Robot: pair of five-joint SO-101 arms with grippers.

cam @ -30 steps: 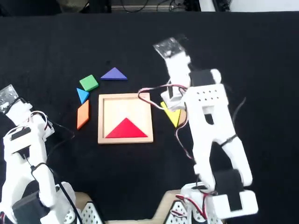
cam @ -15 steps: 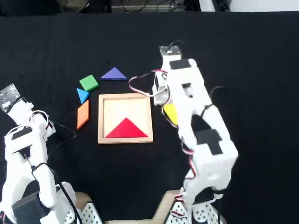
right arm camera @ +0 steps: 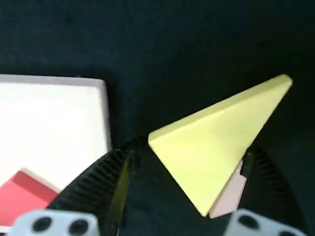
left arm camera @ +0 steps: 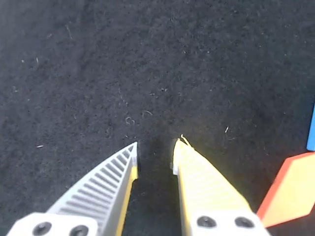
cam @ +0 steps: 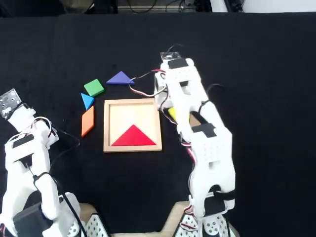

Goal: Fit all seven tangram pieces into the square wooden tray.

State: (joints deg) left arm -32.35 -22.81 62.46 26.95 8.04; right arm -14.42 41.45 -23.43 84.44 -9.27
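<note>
The square wooden tray (cam: 109, 125) holds a red triangle (cam: 133, 136) against its near edge. Just right of the tray lies a yellow triangle (cam: 172, 112), on top of a pinkish piece (right arm camera: 229, 195). My right gripper (right arm camera: 189, 153) is open, low over the yellow triangle (right arm camera: 216, 142) with a finger on either side and a gap at the tray-side tip. Left of the tray lie an orange parallelogram (cam: 87, 121), a blue triangle (cam: 87, 100) and a green square (cam: 94, 87), and beyond its far edge a purple triangle (cam: 120, 78). My left gripper (left arm camera: 156, 147) is slightly open over bare cloth, far left.
Black cloth (cam: 256, 74) covers the table. The right arm (cam: 180, 84) stretches over the tray's right side and hides most of the yellow piece from above. The orange parallelogram (left arm camera: 290, 191) sits beside my left gripper. Both arm bases stand at the near edge.
The right arm has swung left and come down over the yellow triangle, which now sits between its fingers. The left arm and the other pieces have not moved.
</note>
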